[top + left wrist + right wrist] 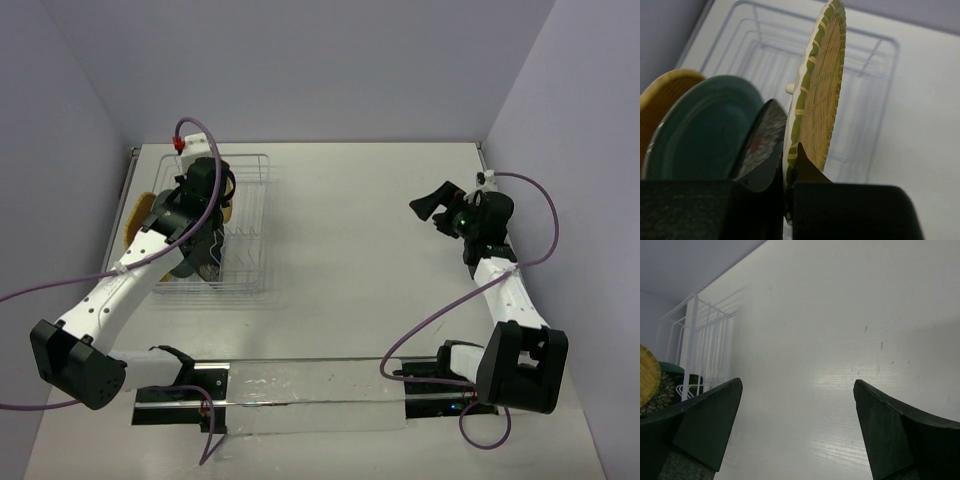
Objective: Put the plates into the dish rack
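Three plates [705,135] racked; our left claw [790,167] clamps woven plate [822,95]; next lower it between rack [250,180] tines. Right claw [797,425] spread, empty.

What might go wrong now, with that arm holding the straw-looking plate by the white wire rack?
1. The left gripper pinches the rounded-square woven tan plate only at its rim, so it may tilt or slip.
2. That plate hangs very near the black square floral plate and the round teal-grey plate; lowering it might knock them.
3. The white wire dish rack has thin tines, so the plate might miss a slot and topple.
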